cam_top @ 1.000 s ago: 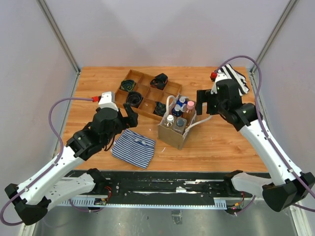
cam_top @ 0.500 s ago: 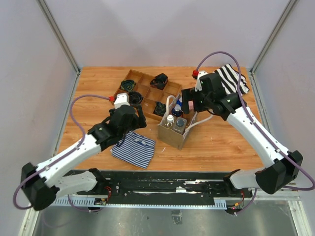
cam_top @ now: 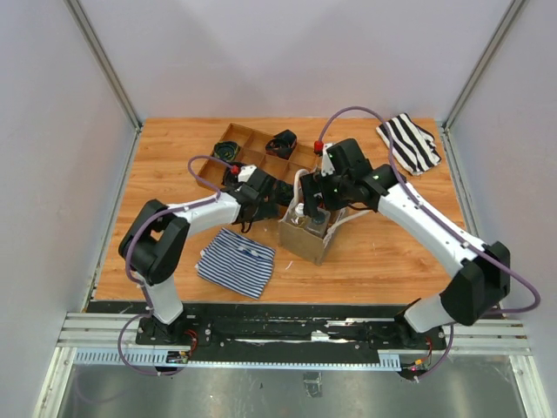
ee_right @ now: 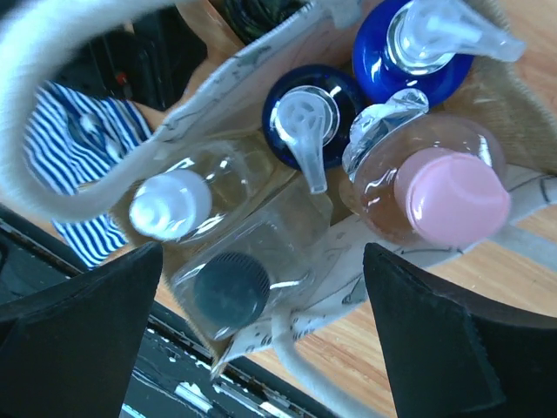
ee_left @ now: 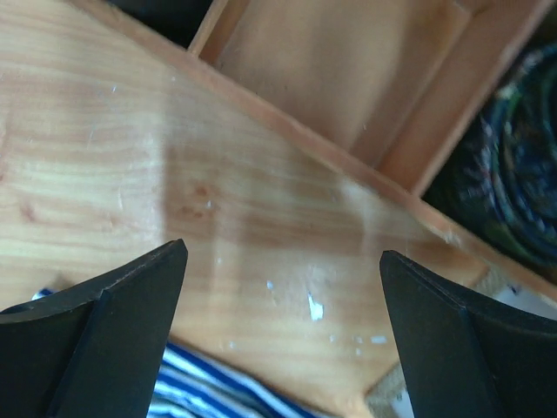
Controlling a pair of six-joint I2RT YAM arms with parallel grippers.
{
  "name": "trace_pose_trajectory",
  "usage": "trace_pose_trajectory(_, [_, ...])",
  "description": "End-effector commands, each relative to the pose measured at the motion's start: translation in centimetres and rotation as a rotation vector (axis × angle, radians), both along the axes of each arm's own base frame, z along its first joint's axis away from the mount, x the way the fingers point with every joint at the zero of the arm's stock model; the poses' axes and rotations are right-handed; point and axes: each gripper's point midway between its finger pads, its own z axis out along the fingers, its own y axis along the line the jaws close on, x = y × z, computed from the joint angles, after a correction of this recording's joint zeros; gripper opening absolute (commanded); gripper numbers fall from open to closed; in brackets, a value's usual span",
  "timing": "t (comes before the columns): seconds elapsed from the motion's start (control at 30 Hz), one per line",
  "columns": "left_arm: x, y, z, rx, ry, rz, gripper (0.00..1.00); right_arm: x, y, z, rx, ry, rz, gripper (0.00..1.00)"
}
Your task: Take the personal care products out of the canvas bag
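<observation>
Right now my right gripper (ee_right: pixel 261 252) hangs over the canvas bag (cam_top: pixel 300 242). Its two fingers (ee_right: pixel 70 340) are wide apart with nothing in them. All the bottles (ee_right: pixel 418 43) are inside the bag, standing up. Looking down past my fingers, I see the clear bottle with the white cap (ee_right: pixel 170 205), the clear bottle with the dark cap (ee_right: pixel 231 287), the peach bottle with the pink cap (ee_right: pixel 452 196) and two blue pump tops (ee_right: pixel 305 113). A white rope handle (ee_right: pixel 43 165) curves across that view. My left gripper (ee_left: pixel 283 252) is spread wide too and holds nothing. It is low over the table (ee_left: pixel 130 157), just beside the wooden tray (ee_left: pixel 305 144) and the left side of the bag. A blue striped cloth (cam_top: pixel 237 261) lies near the bag. A black and white striped cloth (cam_top: pixel 411 142) lies at the far right corner.
</observation>
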Motion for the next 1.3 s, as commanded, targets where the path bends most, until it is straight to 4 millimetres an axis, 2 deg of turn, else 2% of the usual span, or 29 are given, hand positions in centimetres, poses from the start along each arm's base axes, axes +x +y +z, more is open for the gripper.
trace_pose_trajectory(0.0, [3.2, -0.8, -0.3, -0.025, -0.028, 0.047, 0.97, -0.4, 0.2, -4.1, -0.080, 0.115, -0.014, 0.99])
trace_pose_trajectory(0.2, [7.3, -0.8, -0.8, -0.038, -0.018, 0.104, 0.97, -0.5, 0.4, -4.8, -0.090, 0.141, -0.016, 0.99])
trace_pose_trajectory(0.33, [11.3, -1.0, -0.9, -0.035, -0.005, 0.139, 0.97, -0.6, 0.0, -4.7, -0.092, 0.130, -0.022, 0.98])
trace_pose_trajectory(0.6, [16.9, -2.1, 0.7, 0.005, -0.052, 0.130, 0.96, -1.2, -0.6, -4.8, -0.103, 0.124, -0.025, 0.98])
trace_pose_trajectory(0.7, [18.7, -1.3, 0.9, 0.020, -0.055, 0.150, 0.96, -1.3, -0.8, -4.7, -0.103, 0.119, -0.023, 0.99])
trace_pose_trajectory(0.87, [21.0, 0.7, -0.8, -0.041, -0.026, 0.186, 0.96, -1.8, -0.4, -5.7, -0.110, 0.167, 0.012, 0.98])
trace_pose_trajectory(0.97, [20.9, 3.2, -1.3, -0.050, -0.006, 0.255, 0.94, -2.4, -0.3, -6.7, -0.123, 0.201, 0.024, 0.98])
trace_pose_trajectory(1.0, [20.7, 3.8, 0.0, -0.052, -0.021, 0.275, 0.94, -2.6, -0.4, -6.7, -0.135, 0.197, 0.022, 0.98])
trace_pose_trajectory(1.07, [19.5, 3.6, 2.9, -0.072, -0.079, 0.259, 0.93, -2.6, -0.8, -6.0, -0.144, 0.134, 0.018, 0.98])
trace_pose_trajectory(1.1, [17.8, 4.1, 3.5, -0.053, -0.098, 0.261, 0.93, -2.4, -0.8, -4.9, -0.123, 0.084, 0.018, 0.99])
trace_pose_trajectory(1.2, [14.1, 3.2, 7.7, -0.064, -0.169, 0.220, 0.93, -2.3, -1.6, -3.4, -0.117, 0.013, 0.008, 0.99])
trace_pose_trajectory(1.27, [10.1, 2.4, 8.8, -0.063, -0.116, 0.197, 0.93, -2.3, -2.4, -2.6, -0.135, -0.013, -0.014, 0.98])
